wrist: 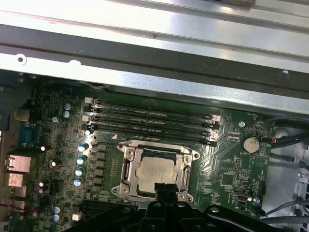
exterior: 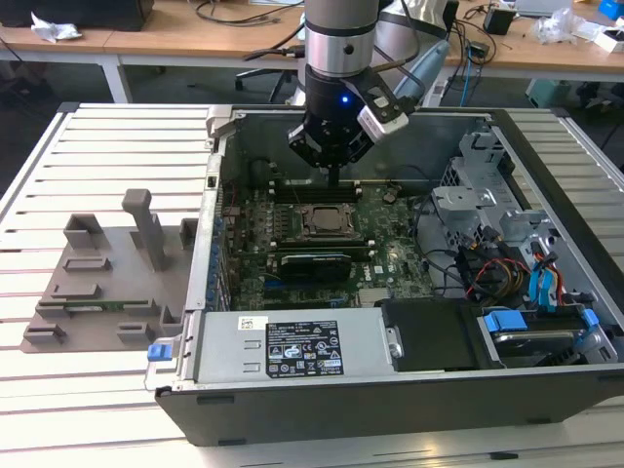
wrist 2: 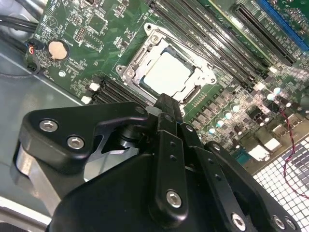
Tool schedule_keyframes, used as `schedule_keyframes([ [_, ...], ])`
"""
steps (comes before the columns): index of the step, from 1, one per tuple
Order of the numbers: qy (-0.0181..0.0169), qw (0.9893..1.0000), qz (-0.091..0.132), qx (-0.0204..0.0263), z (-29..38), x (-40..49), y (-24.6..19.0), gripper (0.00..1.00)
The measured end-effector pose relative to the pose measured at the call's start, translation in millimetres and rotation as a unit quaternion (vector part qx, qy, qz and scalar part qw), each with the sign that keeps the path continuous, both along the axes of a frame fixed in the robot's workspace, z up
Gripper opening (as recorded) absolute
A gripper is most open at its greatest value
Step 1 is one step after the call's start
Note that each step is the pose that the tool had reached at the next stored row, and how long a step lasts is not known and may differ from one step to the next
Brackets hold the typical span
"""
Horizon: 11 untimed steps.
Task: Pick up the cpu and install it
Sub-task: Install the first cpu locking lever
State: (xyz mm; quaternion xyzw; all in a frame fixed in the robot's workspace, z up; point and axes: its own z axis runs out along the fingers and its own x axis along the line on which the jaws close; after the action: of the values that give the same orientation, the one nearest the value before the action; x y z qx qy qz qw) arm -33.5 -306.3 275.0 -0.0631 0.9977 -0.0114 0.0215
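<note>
Cpu (wrist 2: 167,73) seated beneath claw (wrist 2: 166,104)

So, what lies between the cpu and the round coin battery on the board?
In the first wrist view, the metal socket frame edges the cpu, then bare green board with small parts reaches the coin battery.

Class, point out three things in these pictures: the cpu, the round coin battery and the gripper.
cpu (wrist 2: 166,73): second wrist view, middle of its silver top.
coin battery (wrist: 249,143): first wrist view, its round face.
gripper (exterior: 332,175): exterior view, at its fingertips above the motherboard.
</note>
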Motion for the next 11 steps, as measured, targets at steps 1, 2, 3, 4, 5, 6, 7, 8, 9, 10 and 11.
schedule_keyframes([
  [1,0.0139,0.9999,0.0,-0.0006,-0.2,0.9,0.0,0.11],
  [2,0.0177,0.9998,0.0,-0.0008,-0.2,1.2,0.1,0.11],
  [3,0.0177,0.9998,0.0,-0.0008,-0.2,1.2,0.1,0.11],
  [4,0.0177,0.9998,0.0,-0.0008,-0.2,1.1,0.1,0.11],
  [5,0.0178,0.9998,0.0,-0.0007,-0.2,0.3,0.1,0.11],
  [6,0.0176,0.9998,0.0,-0.0007,-0.3,-6.2,0.1,0.11],
  [7,0.0176,0.9998,0.0,-0.0007,-0.3,-10.8,0.1,0.11],
  [8,0.0176,0.9998,0.0,-0.0007,-0.3,-14.0,0.1,0.11],
  [9,0.0176,0.9998,0.0,-0.0007,-0.3,-20.0,0.1,0.11],
  [10,0.0175,0.9998,0.0,-0.0007,-0.4,-23.5,0.1,0.11],
  [11,0.0176,0.9998,0.0,-0.0008,-0.4,-27.1,0.1,0.11],
])
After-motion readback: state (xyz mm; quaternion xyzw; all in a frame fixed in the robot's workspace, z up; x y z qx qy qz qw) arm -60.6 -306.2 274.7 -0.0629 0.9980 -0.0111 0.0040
